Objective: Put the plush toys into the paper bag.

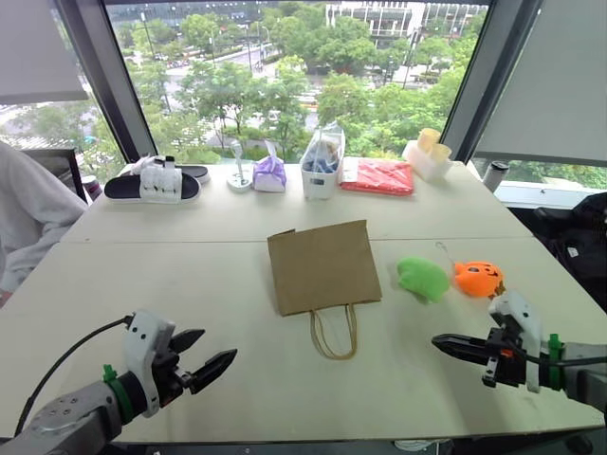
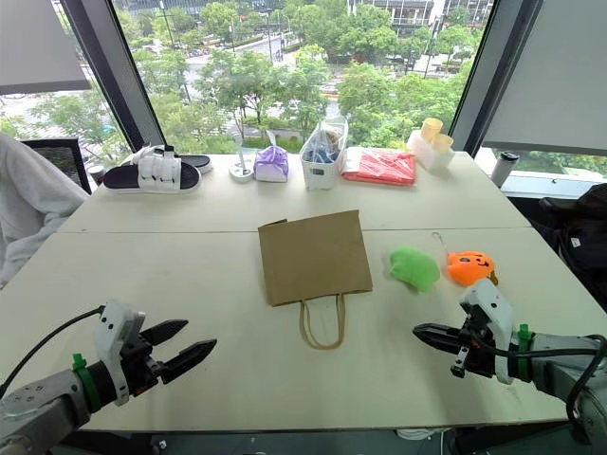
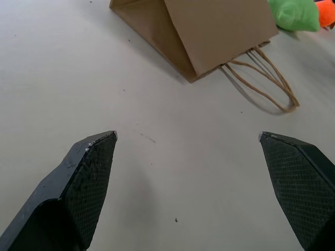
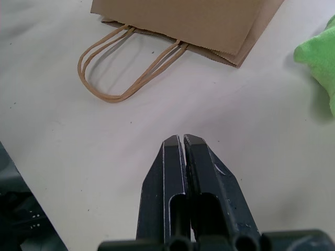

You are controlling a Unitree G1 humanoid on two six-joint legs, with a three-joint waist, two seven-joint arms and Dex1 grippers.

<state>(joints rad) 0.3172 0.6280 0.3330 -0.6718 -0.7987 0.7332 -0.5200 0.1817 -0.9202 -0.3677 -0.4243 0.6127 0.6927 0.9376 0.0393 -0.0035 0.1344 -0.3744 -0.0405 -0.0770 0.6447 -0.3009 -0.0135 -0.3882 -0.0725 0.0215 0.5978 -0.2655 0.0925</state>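
With the paper bag (image 1: 322,264) lying flat at the surface's (image 1: 190,284) centre and the green plush toy (image 1: 422,278) and orange pumpkin plush (image 1: 477,279) at its three o'clock, the bag's mouth is best lifted by the left gripper (image 1: 211,357), whose fingers are spread wide, while the right gripper (image 1: 440,342), fingers pressed together and empty, must be opened before the green toy is taken.

White-housed left claw (image 1: 211,360) and right claw (image 1: 446,344), black textured fingers, green wrist bands, black cables.
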